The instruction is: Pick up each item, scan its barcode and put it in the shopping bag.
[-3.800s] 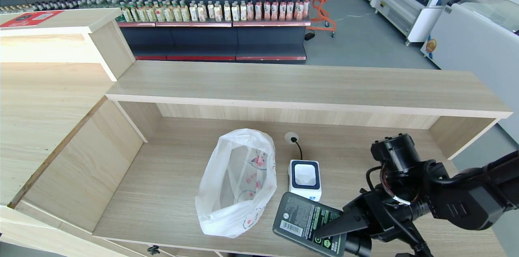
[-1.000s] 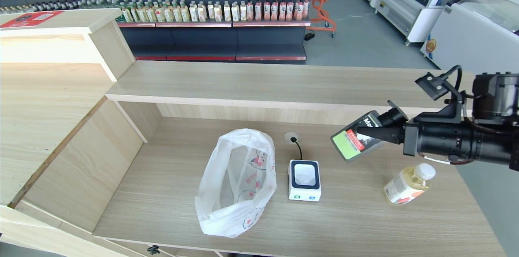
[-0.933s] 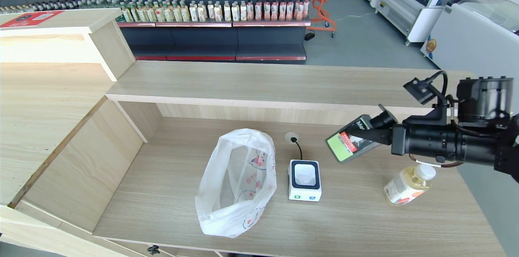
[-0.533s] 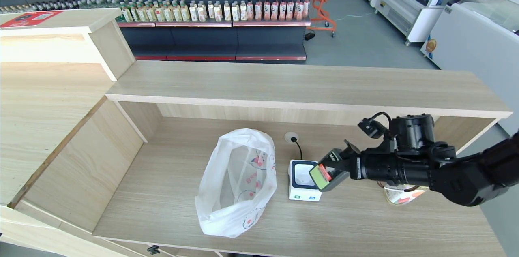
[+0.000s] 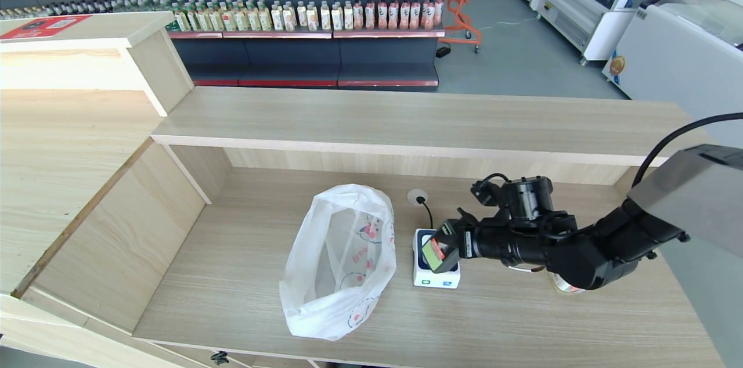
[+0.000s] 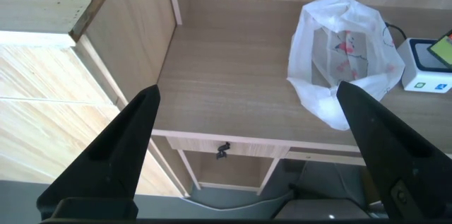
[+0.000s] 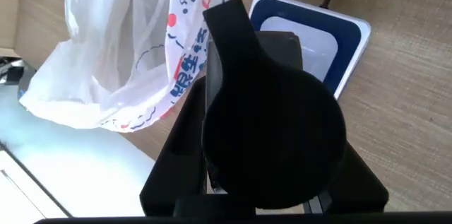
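The packet (image 5: 433, 253) is gripped in the right claw (image 5: 446, 240), held just over the scanner (image 5: 436, 282) at frame centre; if tilted wrongly, the barcode could be missed, or the scanner knocked.

Head overlooks counter (image 5: 232, 298); all views share the shopping bag (image 5: 339, 258).

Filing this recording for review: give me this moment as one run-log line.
phase: scan | right gripper: shut on packet, over scanner | shopping bag: beside scanner | left gripper: open, empty
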